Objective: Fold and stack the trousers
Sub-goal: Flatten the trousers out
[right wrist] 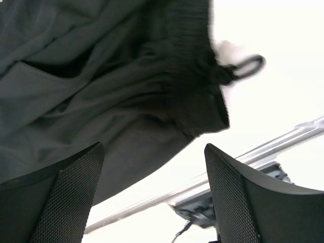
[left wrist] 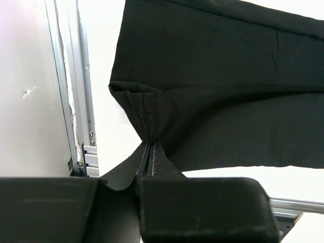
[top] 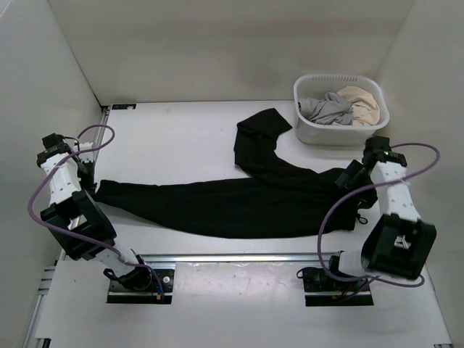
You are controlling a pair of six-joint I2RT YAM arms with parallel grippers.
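White tabletop (top: 196,123): we list trousers (top: 246,206), left tool (left wrist: 137,185) pinching their left-of-frame end, right tool (right wrist: 152,149) spread; a one-sided pull risks dragging them.

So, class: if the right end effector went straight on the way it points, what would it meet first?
Most likely the trousers, at their gathered waist end, though depth is unclear.

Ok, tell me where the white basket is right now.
In the top view the white basket sits at the far right corner of the table, just right of the trousers' bent-back leg and beyond the right gripper.
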